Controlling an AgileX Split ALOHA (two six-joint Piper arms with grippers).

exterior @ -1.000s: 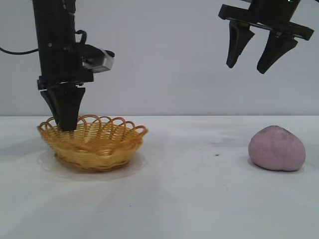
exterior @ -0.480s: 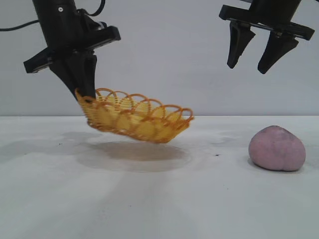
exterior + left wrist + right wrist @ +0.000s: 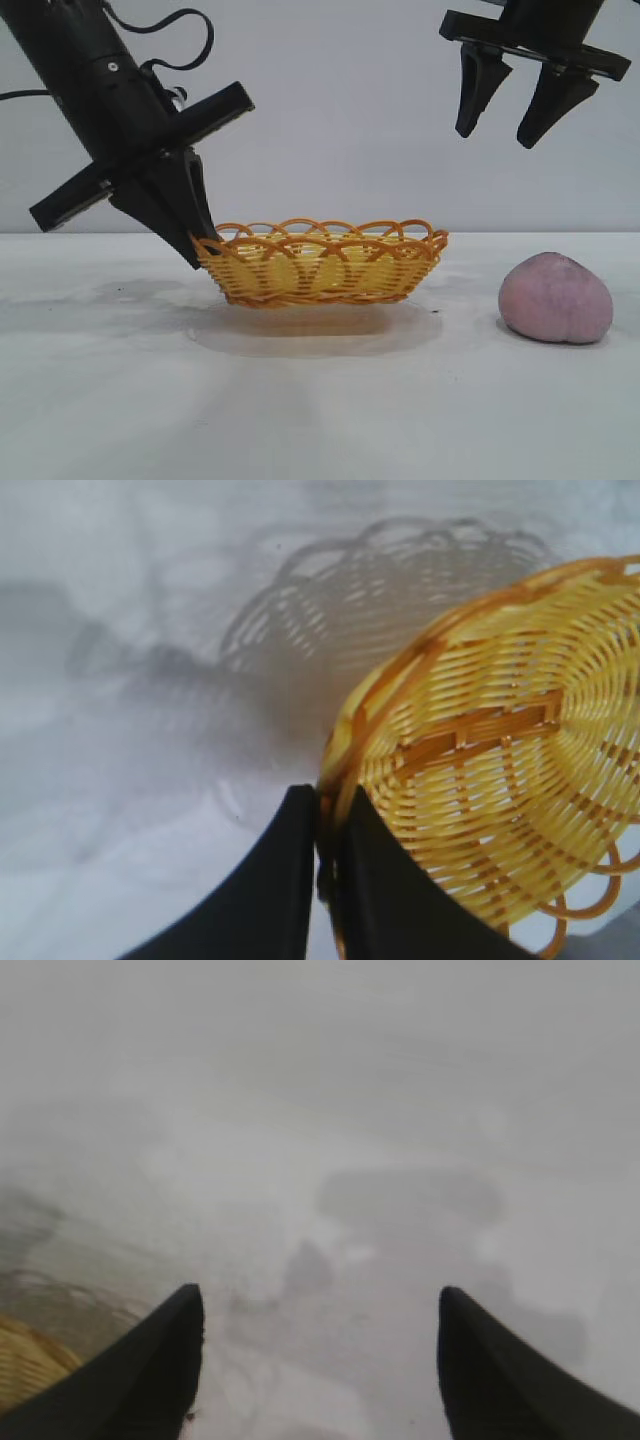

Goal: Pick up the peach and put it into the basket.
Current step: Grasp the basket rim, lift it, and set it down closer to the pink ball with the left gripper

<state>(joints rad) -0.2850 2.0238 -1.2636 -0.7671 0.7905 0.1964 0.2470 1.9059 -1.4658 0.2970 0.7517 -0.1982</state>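
The pale pink peach [image 3: 555, 298] lies on the white table at the right. The yellow woven basket [image 3: 322, 264] with an orange looped rim is near the middle, level, held just above the table over its shadow. My left gripper [image 3: 203, 250] is shut on the basket's left rim; in the left wrist view the gripper [image 3: 327, 802] pinches the rim of the basket [image 3: 500, 770]. My right gripper [image 3: 493, 133] hangs open and empty high above the table, up and to the left of the peach. In the right wrist view the right gripper [image 3: 318, 1300] is open over bare table; the peach is out of view there.
The white table [image 3: 320, 400] runs the full width, in front of a plain grey wall. A corner of the basket [image 3: 25, 1365] shows at the edge of the right wrist view.
My left gripper has lifted the basket off the table at the left and carried it right toward the peach, levelling it. The right gripper and the peach have not moved.
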